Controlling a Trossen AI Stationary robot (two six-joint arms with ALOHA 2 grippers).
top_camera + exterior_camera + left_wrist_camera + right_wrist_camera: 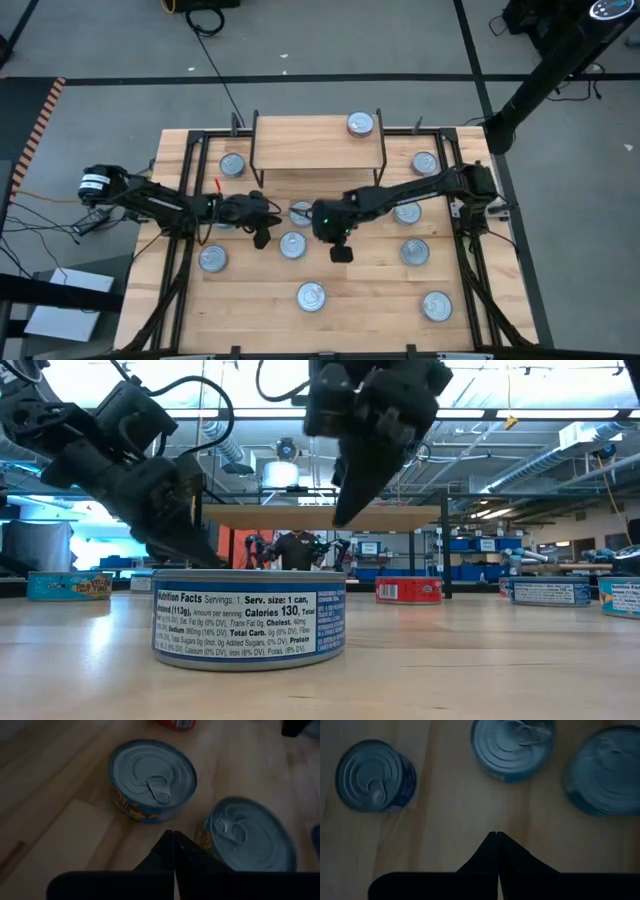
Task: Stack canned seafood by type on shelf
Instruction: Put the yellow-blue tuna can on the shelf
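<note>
The shelf (pixel 300 140) stands at the back of the table with one silver-topped can (pixel 360 124) on its top board. Several more cans of seafood lie scattered on the tabletop, among them one (pixel 293 244) between the two grippers and one (pixel 311 296) nearer the front. My left gripper (pixel 262 238) hovers left of the middle, shut and empty, above two blue-and-yellow-sided cans (pixel 152 777) (pixel 247 835). Just right of it, my right gripper (pixel 341 253) is also shut and empty over bare wood, with blue-sided cans (pixel 372 775) (pixel 512 745) ahead of it.
Black rails (pixel 182 250) run along both sides of the table. In the low view a blue-labelled can (pixel 250 615) fills the foreground, a red-labelled can (pixel 408 590) sits farther back under the shelf board (pixel 320 517), and more cans line both sides.
</note>
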